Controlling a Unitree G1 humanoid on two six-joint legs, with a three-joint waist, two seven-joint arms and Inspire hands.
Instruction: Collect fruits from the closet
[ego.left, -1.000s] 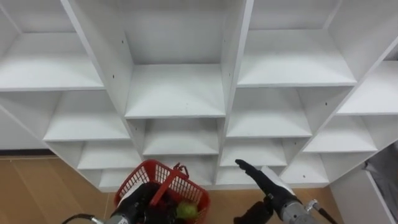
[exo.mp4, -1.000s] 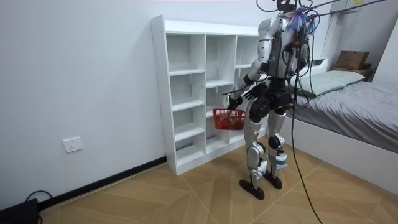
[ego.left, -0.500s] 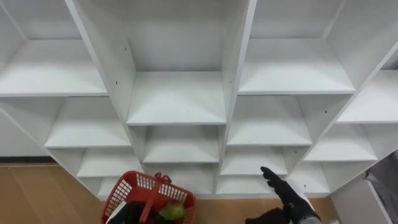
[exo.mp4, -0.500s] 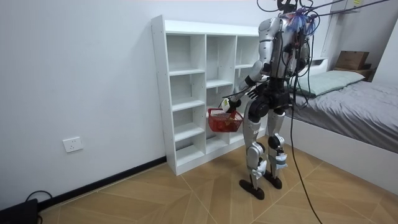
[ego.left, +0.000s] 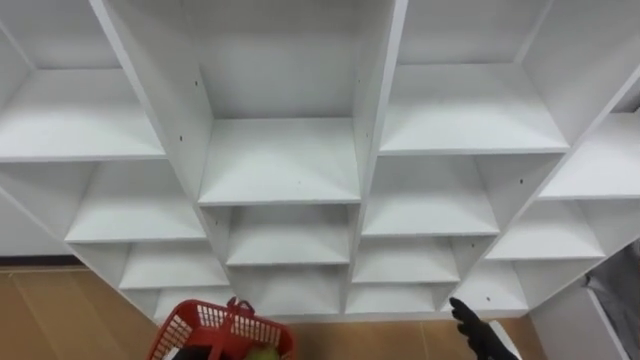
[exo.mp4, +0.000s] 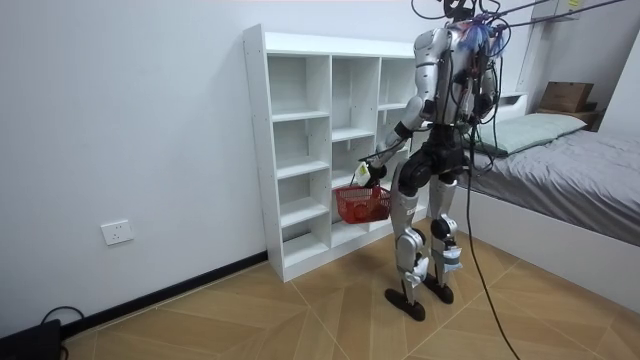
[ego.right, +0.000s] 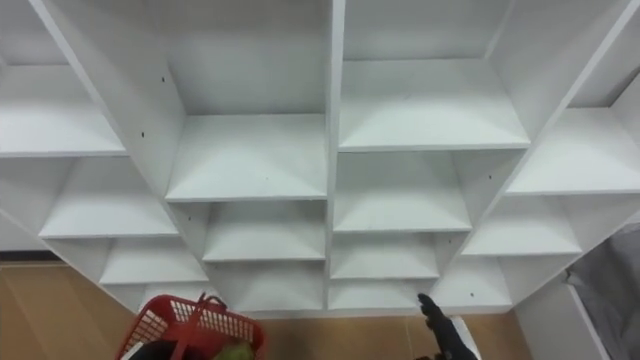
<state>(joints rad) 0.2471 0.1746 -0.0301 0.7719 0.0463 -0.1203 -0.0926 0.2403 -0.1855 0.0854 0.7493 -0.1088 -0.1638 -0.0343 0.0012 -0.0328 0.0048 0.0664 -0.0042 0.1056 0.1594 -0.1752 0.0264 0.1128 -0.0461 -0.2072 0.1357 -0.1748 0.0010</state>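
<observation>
At the white closet (ego.left: 283, 160), your robot stands facing the shelves. The red basket (ego.left: 205, 325) hangs low on the left, just in front of the bottom compartments. The room view shows it slung by its handle from the left hand (exo.mp4: 365, 172), fingers curled round it as far as that view lets you judge. One green fruit (ego.left: 262, 353) lies inside the basket. The compartments before you are bare.

The right hand (ego.left: 475, 328) sits low on the right near the bottom shelf, fingers straight and holding nothing.

Expect the fruit to be light, round and smooth. It will likely roll off a shelf if nudged and bruise if squeezed hard. Take any further piece round its widest part, thumb opposite fingers, and set it down into the basket rather than dropping it. The basket looks stiff and light, so it may swing on its handle.

The uprights (ego.left: 375, 120) and shelf edges frame tight openings for a reaching hand. A bed (exo.mp4: 570, 150) stands well behind the robot.
</observation>
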